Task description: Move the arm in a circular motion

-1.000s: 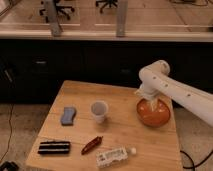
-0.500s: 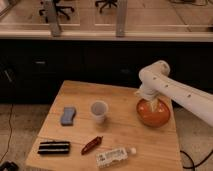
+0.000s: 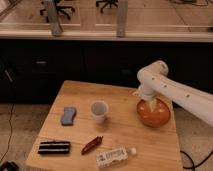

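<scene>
The white arm point(image 3: 175, 91) of thick tubular segments comes in from the right edge, with its rounded elbow joint point(image 3: 152, 75) above the table's right side. The gripper point(image 3: 150, 106) hangs down from the elbow, right over the orange bowl point(image 3: 154, 114) on the wooden table point(image 3: 120, 135).
On the table stand a white cup point(image 3: 99, 110), a blue sponge point(image 3: 68, 115), a dark snack bar point(image 3: 54, 147), a red-brown packet point(image 3: 92, 145) and a lying plastic bottle point(image 3: 115, 155). A dark counter with a glass partition runs behind. Cables lie on the floor.
</scene>
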Tool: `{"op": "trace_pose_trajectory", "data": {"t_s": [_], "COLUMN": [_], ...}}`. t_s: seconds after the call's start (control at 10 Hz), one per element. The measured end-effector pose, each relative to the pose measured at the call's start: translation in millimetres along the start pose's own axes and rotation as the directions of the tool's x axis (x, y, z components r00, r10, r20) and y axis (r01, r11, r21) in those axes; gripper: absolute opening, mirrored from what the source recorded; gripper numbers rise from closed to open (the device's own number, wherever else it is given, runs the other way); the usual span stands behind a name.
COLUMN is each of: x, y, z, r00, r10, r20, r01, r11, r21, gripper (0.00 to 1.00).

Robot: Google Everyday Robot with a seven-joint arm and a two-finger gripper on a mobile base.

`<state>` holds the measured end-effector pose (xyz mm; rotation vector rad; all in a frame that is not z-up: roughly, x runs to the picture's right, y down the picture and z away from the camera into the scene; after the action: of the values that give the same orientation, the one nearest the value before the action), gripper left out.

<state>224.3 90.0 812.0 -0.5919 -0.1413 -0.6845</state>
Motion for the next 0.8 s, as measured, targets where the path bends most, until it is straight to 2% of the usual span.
{"op": "trace_pose_trajectory", "data": {"t_s": [0.2, 0.8], "x": [-3.0, -4.8], "y": [-8.8, -11.7], "z": [-0.8, -1.0], "r00": [1.000, 0.999], "r10": [-0.016, -0.042], "r20": [-0.002, -0.006], "r01": [0.016, 0.042], "r11": [1.000, 0.999], "r21": [0.003, -0.004], "gripper": [0.80, 0.80]}}
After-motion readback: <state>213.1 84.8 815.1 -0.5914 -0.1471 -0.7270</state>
